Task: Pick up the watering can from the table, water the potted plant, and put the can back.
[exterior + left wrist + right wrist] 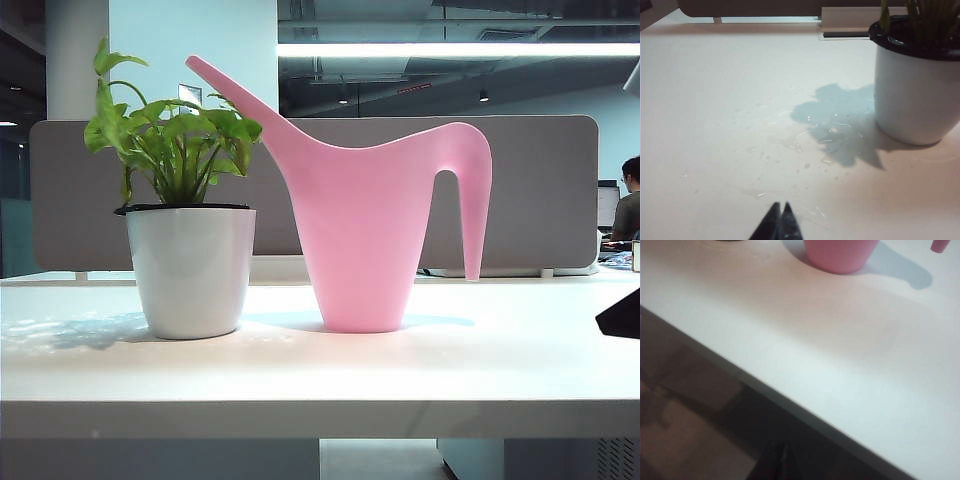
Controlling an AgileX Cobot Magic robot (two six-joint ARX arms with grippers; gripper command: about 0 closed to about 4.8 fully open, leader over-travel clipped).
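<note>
The pink watering can stands upright on the white table, spout pointing toward the potted plant just to its left. In the right wrist view only the can's base and handle tip show. My right gripper is shut and empty, off the table's front edge, well short of the can. In the left wrist view my left gripper is shut and empty above the tabletop, with the white pot some way ahead and to one side. Only my right gripper's fingertips show in the exterior view.
Water droplets lie on the table beside the pot's shadow. A grey partition runs along the table's back edge. A dark gripper tip enters at the exterior view's right edge. The floor lies below the front edge.
</note>
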